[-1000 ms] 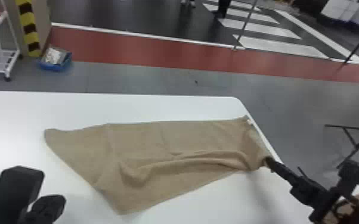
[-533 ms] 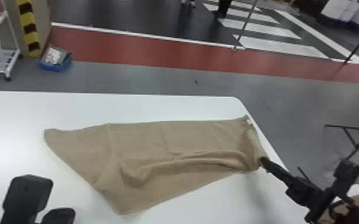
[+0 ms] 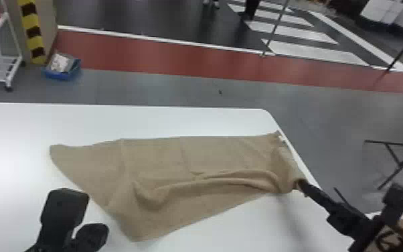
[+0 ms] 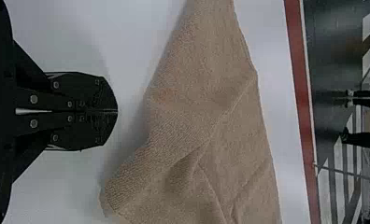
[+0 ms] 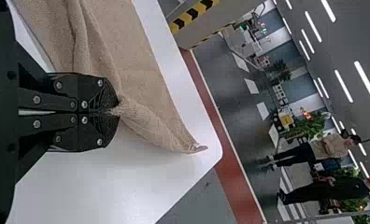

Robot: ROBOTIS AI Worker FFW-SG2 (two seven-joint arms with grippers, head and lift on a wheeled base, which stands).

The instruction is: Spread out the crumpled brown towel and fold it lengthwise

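Holding a pinch of the brown towel's (image 3: 164,157) edge, the right gripper (image 3: 299,184) works close to the border of a white table (image 3: 144,117) in the head view. The towel stretches away to the gripper's left, mostly spread, with a soft, raised fold running from near the fingertips toward the middle. The cloth looks light, limp and unlikely to slip or break; a tug at one spot would probably drag wrinkles rather than move the whole piece. The loose near corner (image 3: 137,236), well to the gripper's left, seems a sound place for a second hold before the near side is carried over lengthwise. Far beyond the gripper and to its left, a blue bin (image 3: 61,76) on the floor holds pale contents (image 3: 60,63), too indistinct to name.

In the left wrist view, the left gripper (image 4: 117,111) has its fingers together with nothing between them, just short of the towel's edge. A thin bite of the rim there would likely lift easily.

In the right wrist view, the right gripper is closed on a small tuft, with a free corner lying ahead of it near the table's edge. The shallow pinch could slip under a hard pull.
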